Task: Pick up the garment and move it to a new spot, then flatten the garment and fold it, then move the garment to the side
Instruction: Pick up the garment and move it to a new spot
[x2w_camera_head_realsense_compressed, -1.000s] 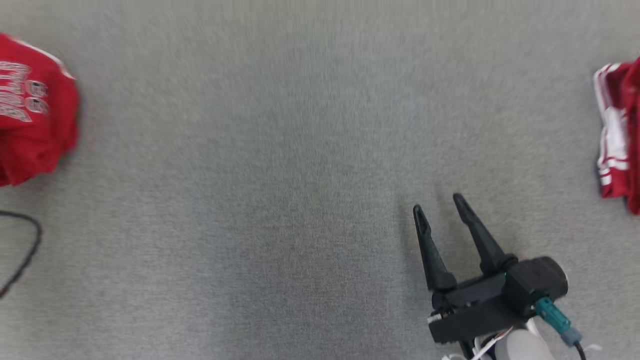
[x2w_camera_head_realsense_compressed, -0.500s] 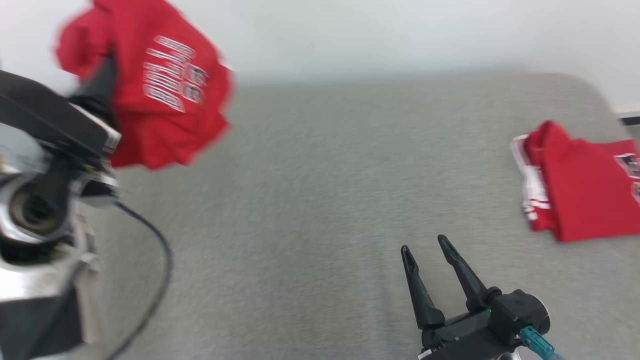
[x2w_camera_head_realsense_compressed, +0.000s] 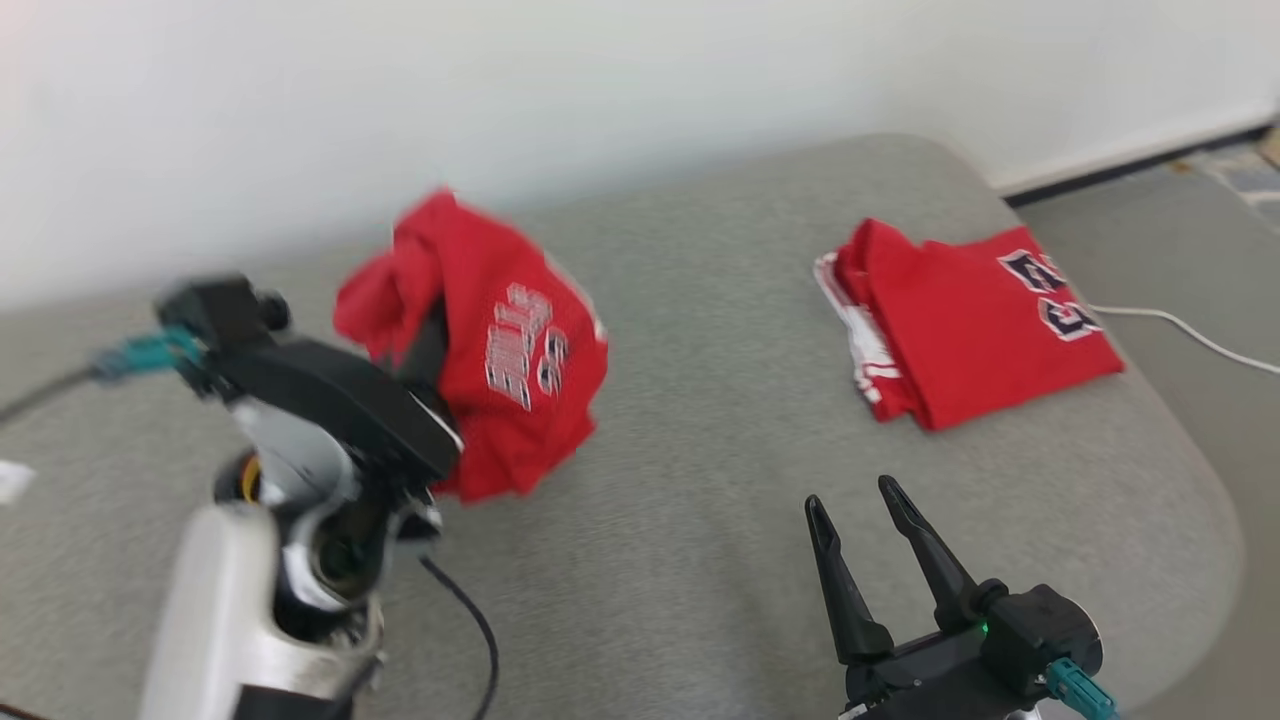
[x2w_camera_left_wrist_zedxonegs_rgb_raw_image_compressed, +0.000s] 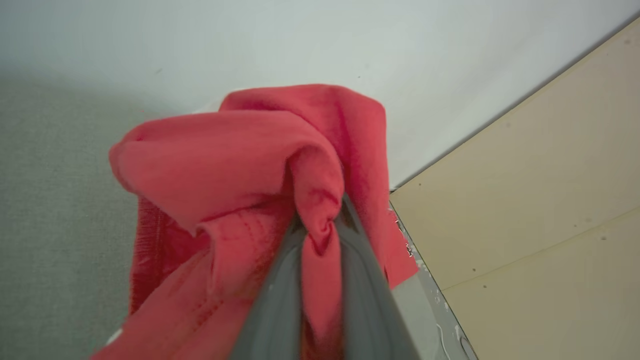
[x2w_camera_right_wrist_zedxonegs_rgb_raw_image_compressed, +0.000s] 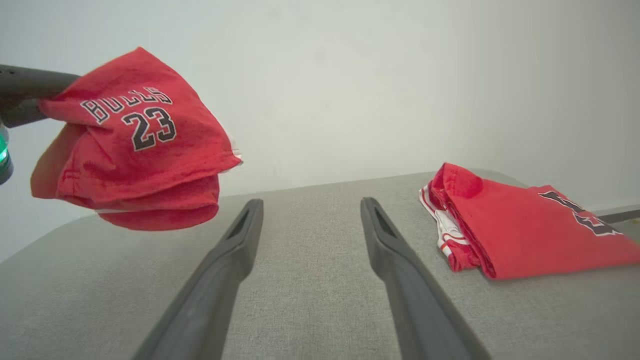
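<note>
One soft, floppy shirt (x2w_camera_head_realsense_compressed: 520, 400) hangs bunched in my clamped left hand (x2w_camera_left_wrist_zedxonegs_rgb_raw_image_compressed: 320, 225) above the table (x2w_camera_head_realsense_compressed: 700, 500), right hand (x2w_camera_head_realsense_compressed: 850, 492) open, so I'd probably regrip at the shoulders.

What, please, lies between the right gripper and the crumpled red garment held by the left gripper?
Only bare grey surface lies between the right gripper and the raised garment, as the head view shows.

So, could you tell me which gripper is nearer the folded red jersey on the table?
Right. The right gripper hovers open near the folded jersey, toward the robot; the left gripper is farther left, clamping the other jersey.
</note>
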